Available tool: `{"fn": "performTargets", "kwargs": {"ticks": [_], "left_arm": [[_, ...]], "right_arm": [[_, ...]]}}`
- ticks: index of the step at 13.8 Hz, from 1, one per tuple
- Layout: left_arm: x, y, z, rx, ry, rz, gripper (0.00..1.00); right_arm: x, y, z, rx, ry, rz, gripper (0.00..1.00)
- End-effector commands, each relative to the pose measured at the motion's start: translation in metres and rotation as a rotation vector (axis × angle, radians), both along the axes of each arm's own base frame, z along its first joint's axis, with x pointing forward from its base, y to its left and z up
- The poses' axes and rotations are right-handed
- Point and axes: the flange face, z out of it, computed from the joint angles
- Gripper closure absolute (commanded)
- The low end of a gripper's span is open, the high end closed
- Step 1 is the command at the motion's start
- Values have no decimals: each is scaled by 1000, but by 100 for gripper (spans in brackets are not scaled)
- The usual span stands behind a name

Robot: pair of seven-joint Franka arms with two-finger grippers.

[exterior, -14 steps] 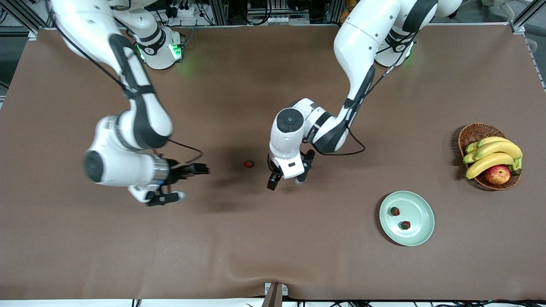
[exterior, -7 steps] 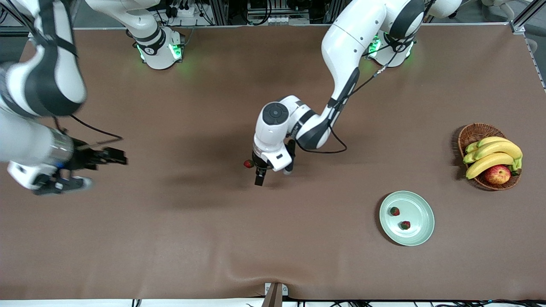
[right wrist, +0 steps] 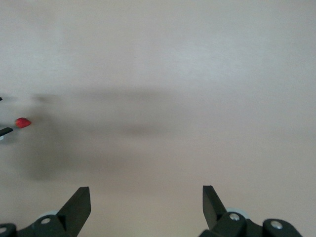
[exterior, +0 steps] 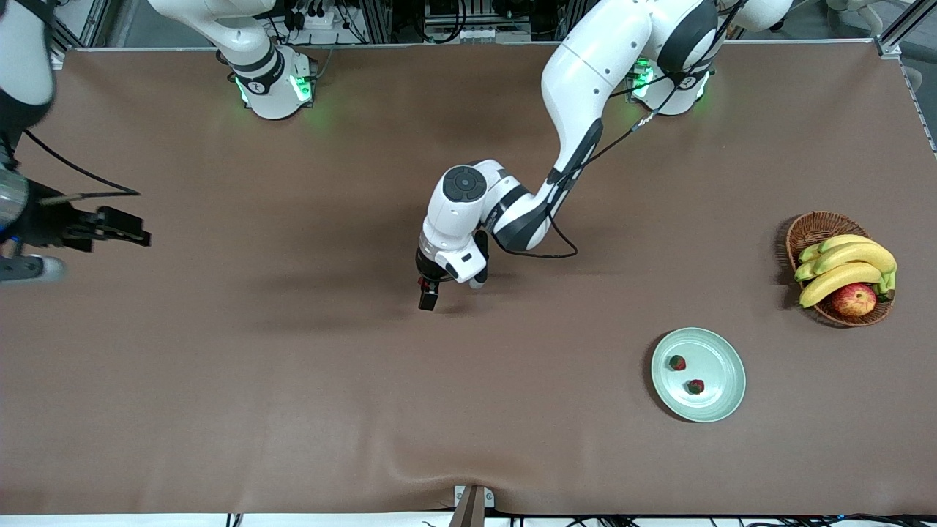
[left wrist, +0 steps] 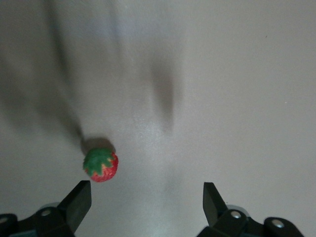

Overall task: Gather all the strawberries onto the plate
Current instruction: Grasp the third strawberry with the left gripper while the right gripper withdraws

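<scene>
Because the last tiny red strawberry [left wrist: 101, 166] lies off-centre on the brown table near one finger of the spread left gripper [left wrist: 147, 200], descending could nudge it away, while the right gripper [right wrist: 146, 200] moves away, open, and the mint-green plate [exterior: 721, 355] holds two.

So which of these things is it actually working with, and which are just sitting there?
In use:
- loose strawberry, under the open left gripper
- two strawberries already on the plate
- plate

Just there:
- basket with bananas and apple
- right gripper, open, drawing back towards its end of the table
</scene>
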Motion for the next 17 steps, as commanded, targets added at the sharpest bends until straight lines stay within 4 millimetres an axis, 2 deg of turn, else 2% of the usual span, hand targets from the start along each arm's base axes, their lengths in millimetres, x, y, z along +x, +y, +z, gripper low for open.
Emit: {"fn": "performTargets", "kwargs": {"ticks": [1, 3, 6, 9, 11, 14, 15, 16, 17], "left_arm": [[2, -7, -7, -24, -7, 7, 0], [0, -6, -11, -16, 4, 8, 0], [-10, -10, -23, -3, 22, -4, 0], [-16, -11, -33, 11, 27, -19, 0], [-17, -9, -38, 29, 43, -20, 0], [-18, -9, -40, 37, 51, -20, 0], [-19, -9, -40, 36, 54, -20, 47], [-19, -9, -40, 36, 54, -20, 99], [-20, -10, -40, 39, 50, -25, 100]], "right_arm": [[-22, -35, 27, -29, -19, -52, 0], [-34, -54, 38, -42, -14, -82, 0], [-44, -57, 42, -98, 21, -75, 0], [-48, -53, 30, -81, 60, -81, 0], [-50, -48, 34, -74, 59, -77, 0], [-60, -26, 38, -58, 104, -93, 0], [-60, -24, 40, -35, 99, -93, 0], [-60, -24, 41, -31, 96, -94, 0], [-60, -24, 43, -29, 91, -94, 0]]}}
